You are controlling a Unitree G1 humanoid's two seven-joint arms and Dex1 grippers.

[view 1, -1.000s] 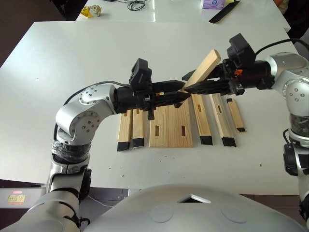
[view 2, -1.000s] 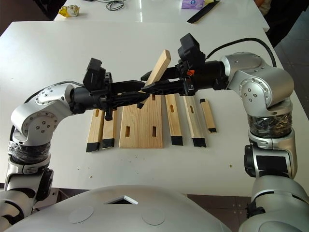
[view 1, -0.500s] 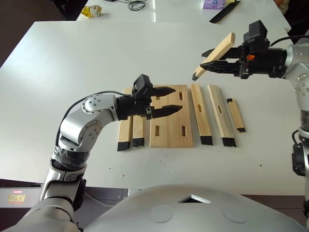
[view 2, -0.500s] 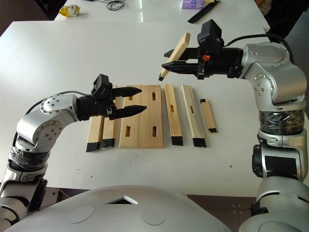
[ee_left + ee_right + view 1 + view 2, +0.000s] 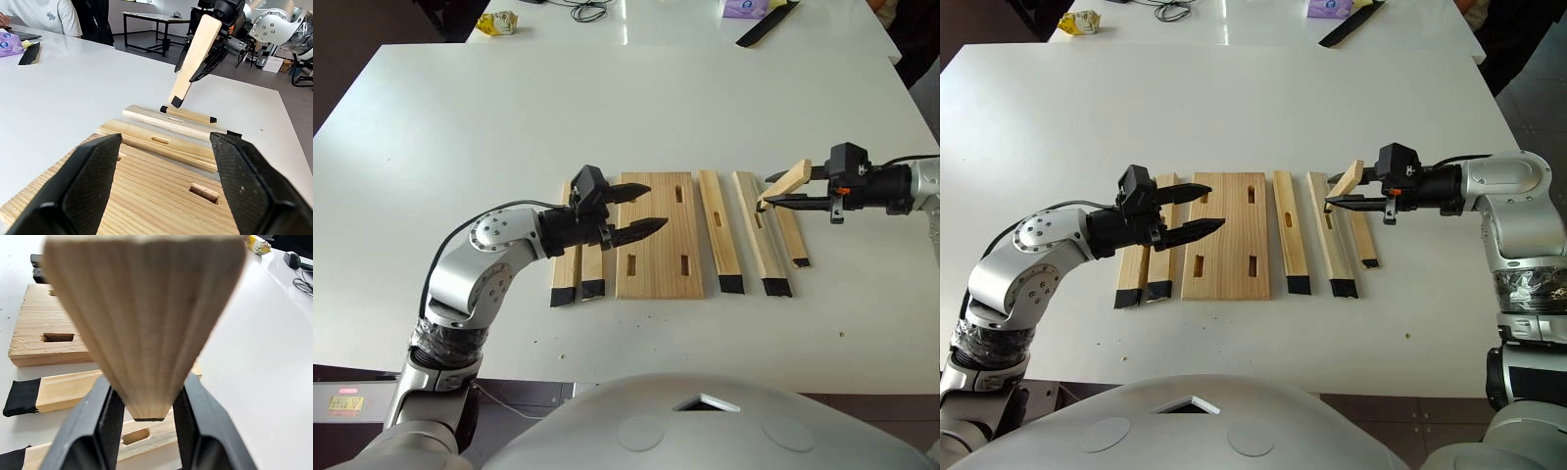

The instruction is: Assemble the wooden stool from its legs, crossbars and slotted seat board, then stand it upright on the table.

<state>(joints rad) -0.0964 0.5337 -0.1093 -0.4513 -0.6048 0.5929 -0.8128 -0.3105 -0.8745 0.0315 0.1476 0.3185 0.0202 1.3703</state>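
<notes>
Table (image 5: 460, 127): white, carrying all stool parts but the one in the right gripper.

Seat board (image 5: 658, 245): lies flat on the table, slots facing up. It serves as the reference for all positions below.

Left of the seat board: two legs (image 5: 568, 269) lie flat side by side, touching each other, with the inner one close to the board's left edge. Their black-capped ends point toward the robot.

Left gripper (image 5: 656, 205): hovers over the left part of the seat board, near its far end. Its fingers are spread apart and hold nothing.

Right of the seat board: a long leg (image 5: 717, 235) lies just beside the board, then a second long leg (image 5: 756, 245), then a short bar (image 5: 791, 235). All are flat and parallel to the board.

Right gripper (image 5: 766, 192): its fingers are clamped on a short wooden piece (image 5: 787, 182), held tilted. The piece's black-capped end points down over the parts right of the seat board. Contact with them cannot be confirmed.
</notes>
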